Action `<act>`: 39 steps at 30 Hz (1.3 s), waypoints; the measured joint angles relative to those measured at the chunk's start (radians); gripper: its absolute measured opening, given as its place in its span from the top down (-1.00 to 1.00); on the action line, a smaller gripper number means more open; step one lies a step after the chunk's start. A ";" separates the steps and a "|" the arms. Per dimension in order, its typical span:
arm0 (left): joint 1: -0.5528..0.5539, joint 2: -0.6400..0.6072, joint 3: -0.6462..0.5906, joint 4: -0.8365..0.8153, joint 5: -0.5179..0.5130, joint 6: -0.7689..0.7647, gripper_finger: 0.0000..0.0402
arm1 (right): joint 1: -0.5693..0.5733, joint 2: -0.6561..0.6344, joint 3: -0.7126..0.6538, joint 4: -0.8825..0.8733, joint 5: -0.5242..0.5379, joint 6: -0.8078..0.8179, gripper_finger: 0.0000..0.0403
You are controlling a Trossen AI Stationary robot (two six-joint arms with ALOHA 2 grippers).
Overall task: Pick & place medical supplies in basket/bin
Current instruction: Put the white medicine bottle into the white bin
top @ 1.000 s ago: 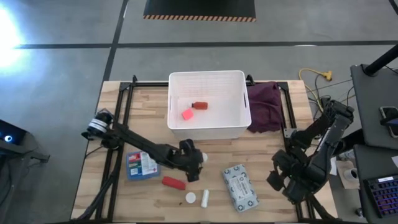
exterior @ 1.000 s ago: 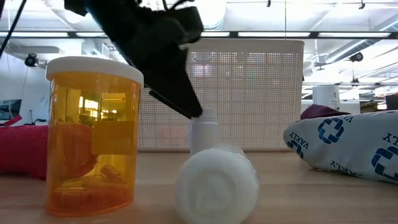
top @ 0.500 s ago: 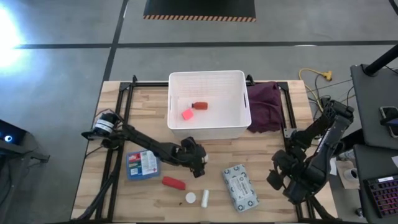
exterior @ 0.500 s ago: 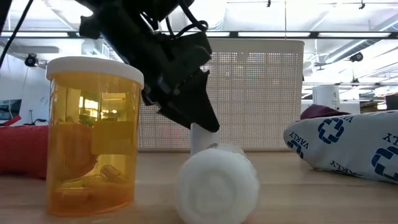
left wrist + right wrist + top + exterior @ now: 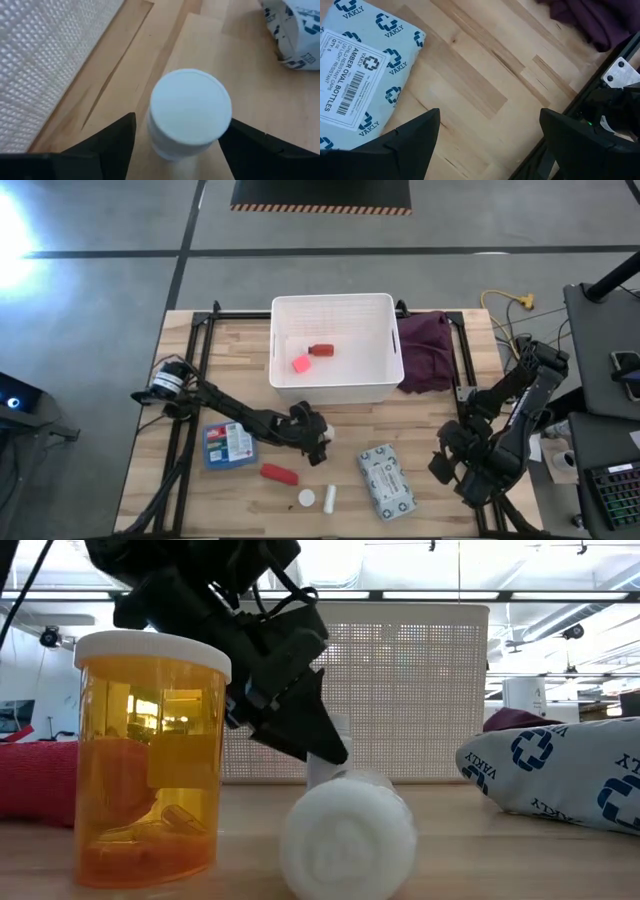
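The small white bottle (image 5: 189,116) stands upright on the wooden table (image 5: 420,430), near the front wall of the white bin (image 5: 336,346); from above the left gripper (image 5: 318,442) hides most of it. The fingers (image 5: 107,141) are spread, one on each side of the bottle, apart from it. Two red items lie in the bin. The right gripper (image 5: 487,145) waits open beside the patterned pack (image 5: 362,75).

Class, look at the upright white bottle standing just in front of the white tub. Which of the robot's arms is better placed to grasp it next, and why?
The left. Its left gripper already straddles the white bottle, fingers open on either side, close to the tub. The right gripper waits at the table's right edge.
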 joint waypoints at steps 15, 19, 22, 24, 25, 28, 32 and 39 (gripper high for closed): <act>-0.005 -0.023 0.067 0.012 -0.002 0.072 0.21 | 0.000 0.000 -0.008 0.000 0.000 0.000 -0.66; -0.011 -0.081 0.162 -0.049 -0.002 0.084 0.18 | -0.001 0.000 -0.017 0.001 0.000 0.000 -0.66; -0.011 -0.136 0.265 -0.155 -0.003 0.107 0.13 | -0.001 0.000 -0.018 0.001 0.001 0.000 -0.66; -0.011 -0.175 0.356 -0.241 -0.016 0.142 0.13 | -0.001 -0.003 -0.018 0.003 0.009 -0.004 -0.66; -0.011 -0.191 0.408 -0.298 -0.034 0.158 0.13 | -0.001 -0.007 -0.017 0.004 0.023 -0.004 -0.66; -0.011 -0.225 0.571 -0.509 -0.127 0.222 0.13 | -0.001 -0.027 -0.014 0.008 0.087 -0.004 -0.66; 0.047 -0.230 0.792 -0.877 -0.187 0.240 0.12 | -0.008 -0.073 -0.014 0.010 0.203 0.003 -0.65; 0.323 -0.228 0.904 -1.161 -0.099 0.244 0.12 | -0.084 -0.125 -0.016 0.019 0.380 -0.093 -0.66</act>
